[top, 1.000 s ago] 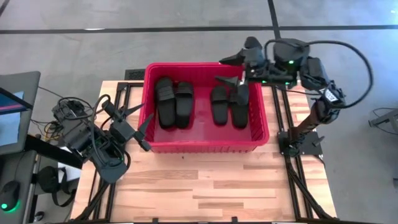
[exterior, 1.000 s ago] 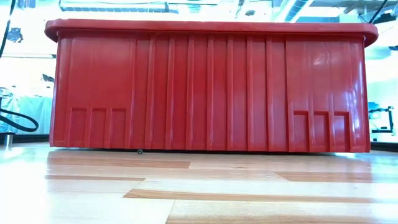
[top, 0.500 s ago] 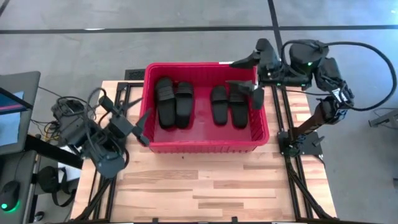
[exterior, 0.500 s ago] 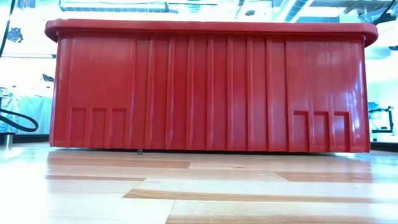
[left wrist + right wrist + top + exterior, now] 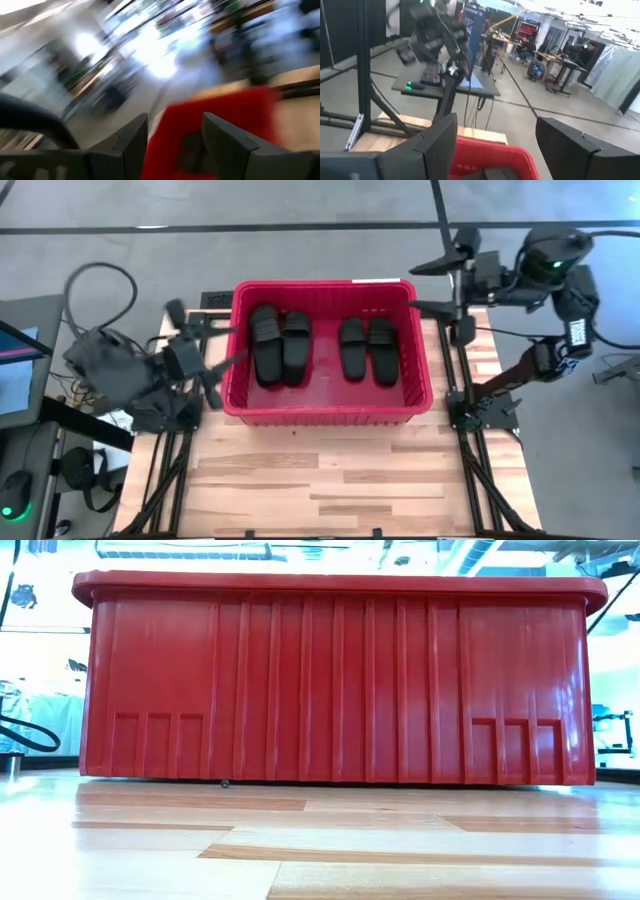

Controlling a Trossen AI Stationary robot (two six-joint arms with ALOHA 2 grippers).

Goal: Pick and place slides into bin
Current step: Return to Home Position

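The red bin [image 5: 330, 412] stands on the far half of the wooden table, and its near wall [image 5: 330, 680] fills the low view. Several black slides lie flat on its floor in two pairs, one at the left [image 5: 281, 346] and one at the right [image 5: 366, 349]. My left gripper [image 5: 222, 375] hangs open just outside the bin's left wall, pointing at it, with nothing between its fingers [image 5: 132, 142]. My right gripper [image 5: 415, 288] is open and empty, high beside the bin's far right corner. The bin's rim [image 5: 490, 150] shows beyond its fingers.
Bare wooden tabletop [image 5: 330, 475] lies in front of the bin. Black frame rails run along the table's left [image 5: 165, 470] and right [image 5: 475, 450] edges. A monitor [image 5: 20, 350] and cables stand off the table's left side.
My right gripper has drawn back from above the right pair of slides, toward the table's right edge, and now stands past the bin's far right corner. My left gripper has risen and swung round beside the bin's left wall. Both stay open. The slides have not moved.
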